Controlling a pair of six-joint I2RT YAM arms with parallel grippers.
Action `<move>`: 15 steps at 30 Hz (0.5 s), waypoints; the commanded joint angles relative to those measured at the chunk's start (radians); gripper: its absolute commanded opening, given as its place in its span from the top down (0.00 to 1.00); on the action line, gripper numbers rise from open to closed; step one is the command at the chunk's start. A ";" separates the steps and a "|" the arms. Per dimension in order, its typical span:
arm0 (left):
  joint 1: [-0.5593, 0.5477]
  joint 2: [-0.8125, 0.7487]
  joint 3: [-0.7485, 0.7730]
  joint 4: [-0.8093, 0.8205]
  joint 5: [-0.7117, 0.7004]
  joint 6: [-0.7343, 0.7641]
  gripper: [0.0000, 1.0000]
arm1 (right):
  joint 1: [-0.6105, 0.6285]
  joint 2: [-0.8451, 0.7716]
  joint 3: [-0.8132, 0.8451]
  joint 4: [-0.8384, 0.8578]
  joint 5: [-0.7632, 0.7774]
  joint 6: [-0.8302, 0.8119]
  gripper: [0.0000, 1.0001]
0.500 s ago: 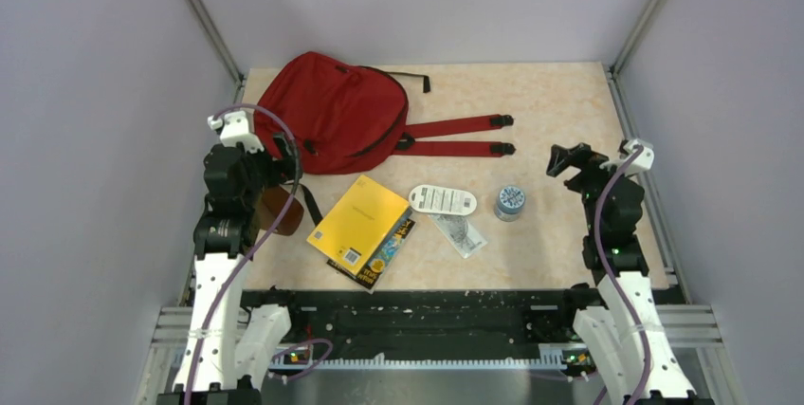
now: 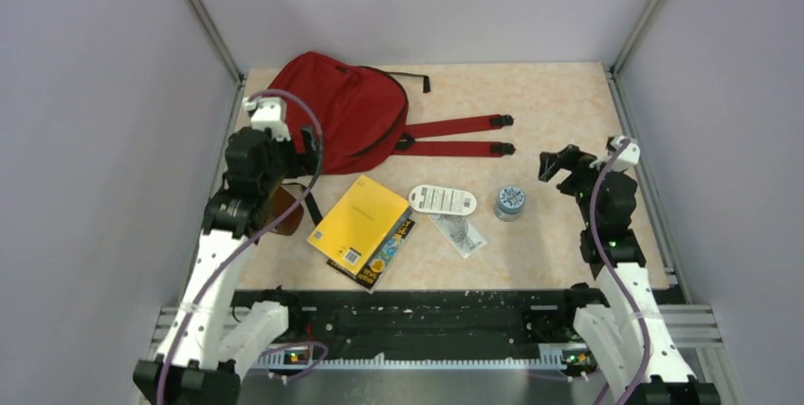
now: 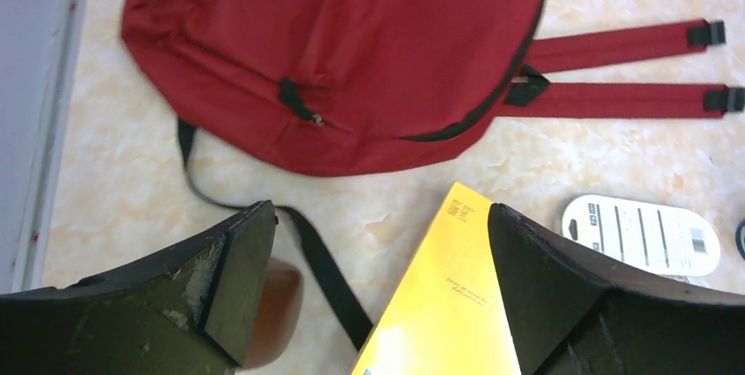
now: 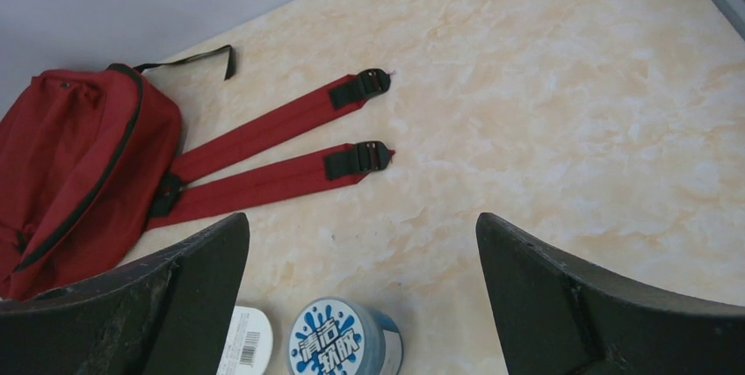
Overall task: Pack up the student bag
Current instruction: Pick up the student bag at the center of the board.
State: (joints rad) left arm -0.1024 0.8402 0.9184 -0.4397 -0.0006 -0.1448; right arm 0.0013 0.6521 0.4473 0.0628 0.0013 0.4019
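Note:
The red student bag (image 2: 332,120) lies flat at the back left, zippers shut, its two red straps (image 2: 455,137) stretched to the right. It also shows in the left wrist view (image 3: 351,50) and the right wrist view (image 4: 79,164). My left gripper (image 2: 305,147) is open and empty, hovering at the bag's near edge, over a black webbing strap (image 3: 321,270) and the yellow book's corner (image 3: 448,296). My right gripper (image 2: 559,163) is open and empty, raised right of the blue-lidded jar (image 2: 510,202), which shows in the right wrist view (image 4: 344,340).
A yellow book (image 2: 365,228) lies on a dark booklet at front centre. A white oval card (image 2: 442,200) and a clear packet (image 2: 462,234) lie beside it. A brown pouch (image 2: 284,208) lies under my left arm. Grey walls close in left, right and back.
My left arm has swung forward and right, toward the bag's near edge. My right gripper has shifted slightly left and down toward the jar.

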 commanded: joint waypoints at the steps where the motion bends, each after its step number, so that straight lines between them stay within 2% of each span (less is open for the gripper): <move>1: -0.142 0.147 0.129 0.015 -0.055 0.046 0.05 | -0.007 0.004 0.058 -0.019 -0.021 -0.009 0.01; 5: -0.223 0.310 0.253 0.013 -0.010 0.058 0.04 | -0.007 0.014 0.053 -0.014 -0.027 0.007 0.01; 8: -0.230 0.444 0.316 0.019 0.072 0.048 0.03 | -0.007 0.034 0.060 -0.014 -0.040 0.010 0.01; 15: -0.231 0.762 0.461 -0.004 0.095 0.014 0.03 | -0.007 0.050 0.063 0.002 -0.084 0.027 0.01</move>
State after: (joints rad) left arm -0.3328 1.4921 1.2884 -0.4347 0.0498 -0.1131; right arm 0.0013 0.6994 0.4553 0.0334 -0.0479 0.4133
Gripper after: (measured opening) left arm 0.975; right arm 0.985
